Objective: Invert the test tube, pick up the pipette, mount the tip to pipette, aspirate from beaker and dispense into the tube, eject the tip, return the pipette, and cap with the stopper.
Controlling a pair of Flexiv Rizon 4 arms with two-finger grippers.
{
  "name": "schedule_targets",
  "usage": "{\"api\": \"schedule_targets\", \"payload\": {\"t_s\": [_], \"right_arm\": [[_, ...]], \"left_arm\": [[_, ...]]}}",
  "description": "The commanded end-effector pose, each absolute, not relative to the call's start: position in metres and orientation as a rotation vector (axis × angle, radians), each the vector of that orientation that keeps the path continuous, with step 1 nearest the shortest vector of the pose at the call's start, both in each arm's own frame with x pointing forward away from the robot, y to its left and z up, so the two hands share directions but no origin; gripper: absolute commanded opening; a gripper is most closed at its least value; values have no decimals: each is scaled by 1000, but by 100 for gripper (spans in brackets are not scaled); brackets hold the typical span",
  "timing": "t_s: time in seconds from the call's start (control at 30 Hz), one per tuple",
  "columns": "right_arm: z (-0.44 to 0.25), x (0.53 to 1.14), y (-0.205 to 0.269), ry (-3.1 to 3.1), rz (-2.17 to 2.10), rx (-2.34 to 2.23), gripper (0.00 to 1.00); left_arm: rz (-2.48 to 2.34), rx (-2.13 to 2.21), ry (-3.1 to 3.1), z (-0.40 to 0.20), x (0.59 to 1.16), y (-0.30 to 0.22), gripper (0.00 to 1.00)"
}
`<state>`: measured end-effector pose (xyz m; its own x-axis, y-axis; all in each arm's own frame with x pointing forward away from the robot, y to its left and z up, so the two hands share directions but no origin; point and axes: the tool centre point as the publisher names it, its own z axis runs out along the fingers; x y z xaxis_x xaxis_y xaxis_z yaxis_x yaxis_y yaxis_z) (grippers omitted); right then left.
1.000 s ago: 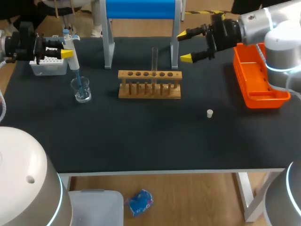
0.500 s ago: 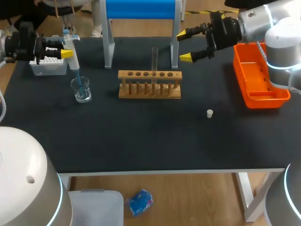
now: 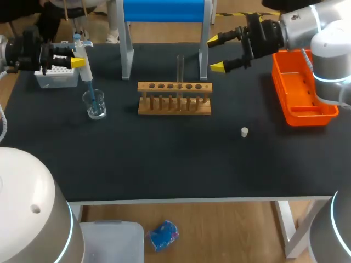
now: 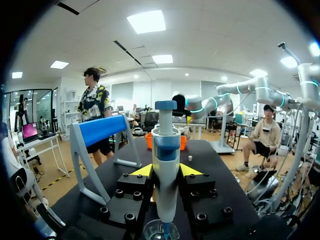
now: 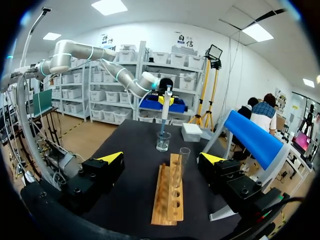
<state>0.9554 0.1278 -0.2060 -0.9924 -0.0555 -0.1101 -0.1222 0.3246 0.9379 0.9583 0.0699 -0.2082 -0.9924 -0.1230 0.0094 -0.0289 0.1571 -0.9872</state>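
While left hand (image 4: 166, 170) clamps pipette (image 4: 166, 147), tip (image 3: 92, 99) in beaker (image 3: 99, 111), clearest overhead

— What's different from a second ago?

— The right arm (image 3: 299, 27) has shifted. Its forearm now sits a little farther back over the bench (image 3: 164, 159), toward the far edge.

— And the right gripper (image 3: 216, 53)?

— It has crept along with the arm, by a hair. The yellow fingers (image 3: 218, 67) are barely off their old spot.

— Anything uncovered?

— Slightly more of the orange tray (image 3: 307, 118) shows, since the elbow has swung outward to the right. The big link at the near right corner sits about where it was.
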Motion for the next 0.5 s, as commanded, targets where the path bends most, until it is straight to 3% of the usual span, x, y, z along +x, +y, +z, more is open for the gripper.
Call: {"api": "schedule_targets", "payload": {"t_s": [0.03, 0.5], "right_arm": [[-206, 955, 127, 2510, 1783, -169, 100], [-206, 955, 127, 2510, 1783, -169, 100]], "left_arm": [[-1990, -150, 2335, -208, 959, 71, 0], [-1946, -107, 2341, -189, 957, 78, 0]]}}
